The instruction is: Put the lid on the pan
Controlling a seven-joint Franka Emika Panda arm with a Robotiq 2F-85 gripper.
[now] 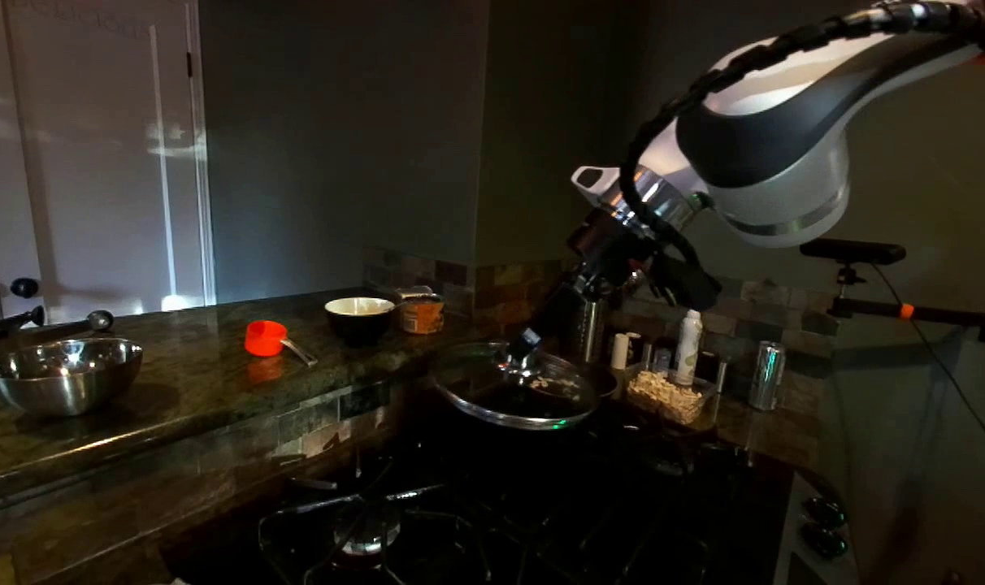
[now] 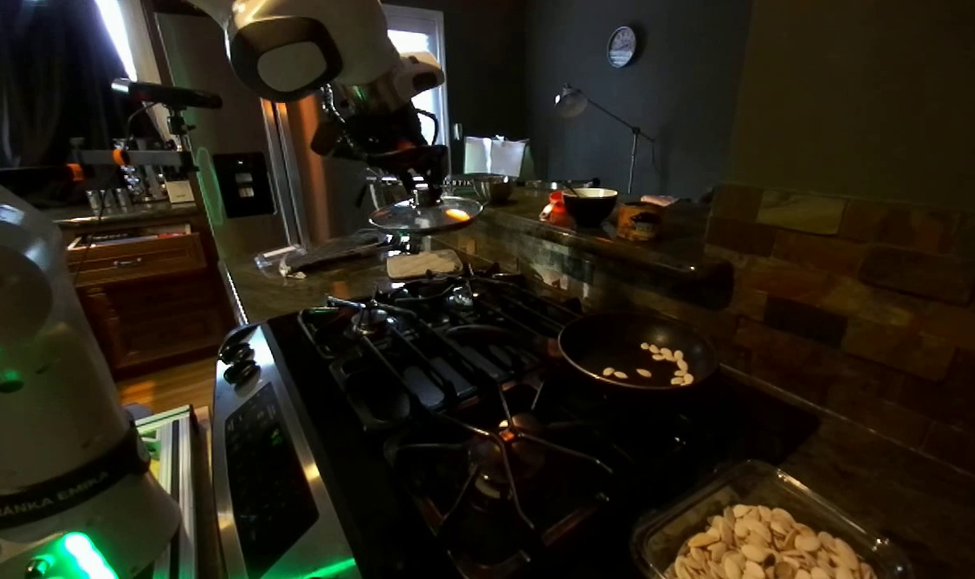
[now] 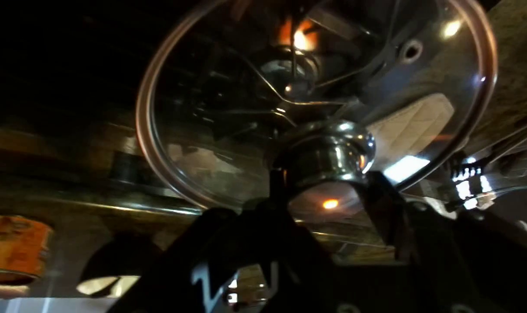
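The clear glass lid (image 1: 509,410) has a metal rim and a shiny metal knob (image 3: 328,152). My gripper (image 3: 326,178) is shut on the knob, one finger on each side. It holds the lid in the air, roughly level, above the far end of the stove in an exterior view (image 2: 425,217). The dark pan (image 2: 604,346) rests on the stove's back burner beside the tiled wall, with several pale seeds inside. The lid is well apart from the pan and higher. In an exterior view the pan (image 1: 605,380) is mostly hidden behind the lid.
Black burner grates (image 2: 455,362) cover the stove. A raised counter ledge (image 1: 216,398) runs along it, bearing a steel bowl (image 1: 62,378), a red measuring cup (image 1: 265,338), a dark bowl (image 1: 360,321) and an orange can (image 1: 422,314). A seed tub (image 2: 721,490) stands near the pan.
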